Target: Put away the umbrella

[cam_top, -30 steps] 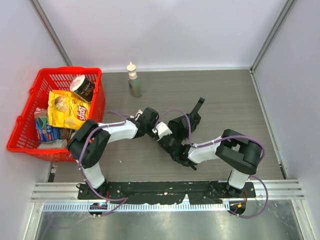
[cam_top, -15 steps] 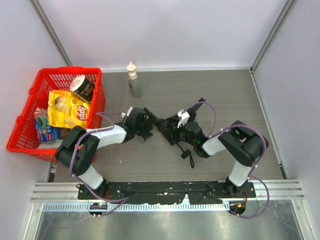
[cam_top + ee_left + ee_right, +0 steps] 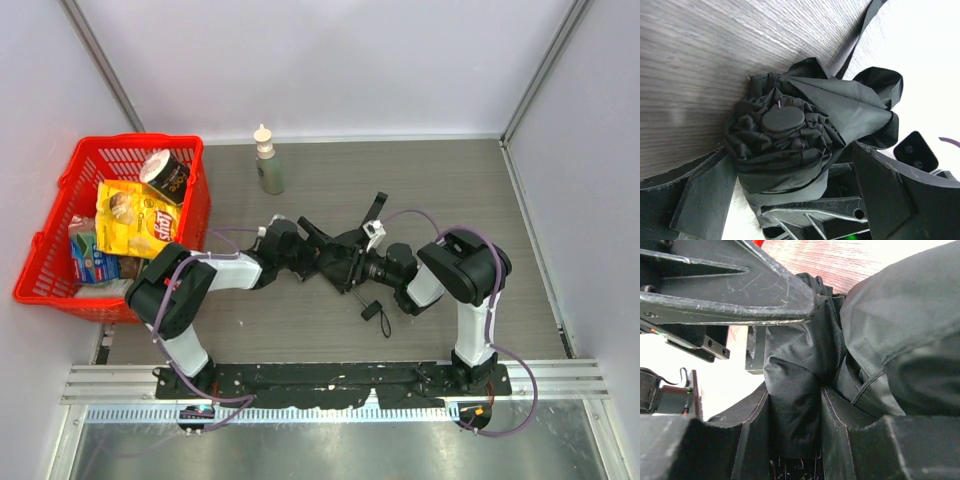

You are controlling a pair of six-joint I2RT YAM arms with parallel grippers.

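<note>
Collapsed, crumpled umbrella (image 3: 790, 125) lying at middle of table (image 3: 450, 190) between both grippers, wrist loop (image 3: 378, 315) trailing toward near edge. Left gripper (image 3: 308, 252) spread wide, nothing held, fingers flanking capped end. Right gripper (image 3: 352, 265) partly closed, pinching fabric fold.

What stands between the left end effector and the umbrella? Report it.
A finger of the right end effector. The left end effector is open, with the bunched fabric of the black compact umbrella sitting between its fingers. The right end effector is clamped on the umbrella's fabric from the opposite side, with a finger in the left one's path.
</note>
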